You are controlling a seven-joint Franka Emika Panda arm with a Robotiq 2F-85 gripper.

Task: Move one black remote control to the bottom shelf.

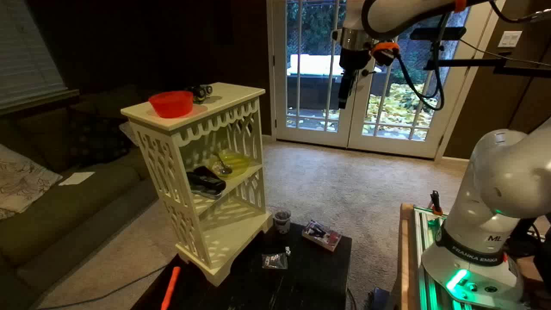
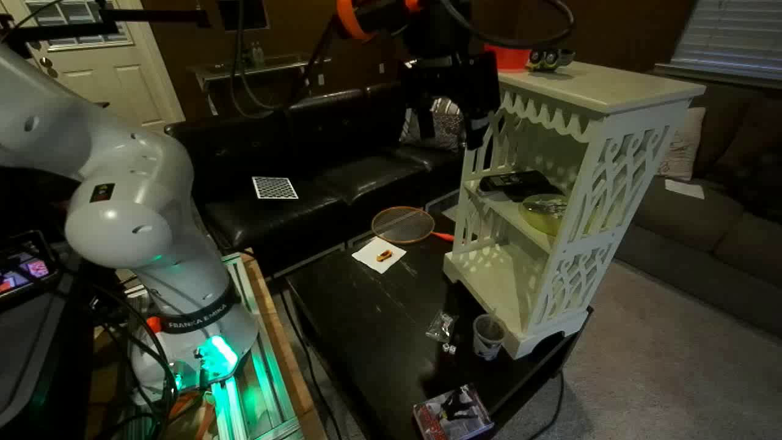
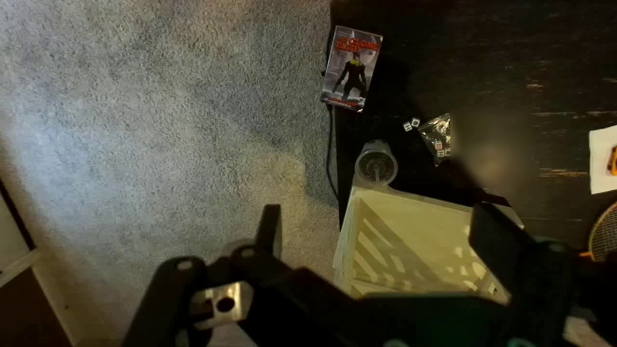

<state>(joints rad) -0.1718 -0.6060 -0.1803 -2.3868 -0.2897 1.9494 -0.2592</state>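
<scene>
Black remote controls (image 1: 207,181) lie close together on the rack's middle board; they overlap, so I cannot tell them apart. They also show in an exterior view (image 2: 516,183) and are out of sight in the wrist view. The bottom shelf (image 1: 232,226) is the lowest board of the cream-white rack, bare, patterned with light and shadow; it shows in an exterior view (image 2: 495,278) and the wrist view (image 3: 419,221). My gripper (image 3: 376,212) is open with nothing between its fingers. It hangs high in front of the rack, apart from it, in both exterior views (image 1: 344,92) (image 2: 452,125).
A red bowl (image 1: 171,104) and a dark toy (image 1: 200,93) stand on the rack's top board. A yellow bowl (image 1: 232,163) with a spoon shares the middle board. A cup (image 2: 489,336), plastic bag (image 2: 441,326), book (image 2: 452,412) and racket (image 2: 403,225) lie on the black table (image 2: 366,318).
</scene>
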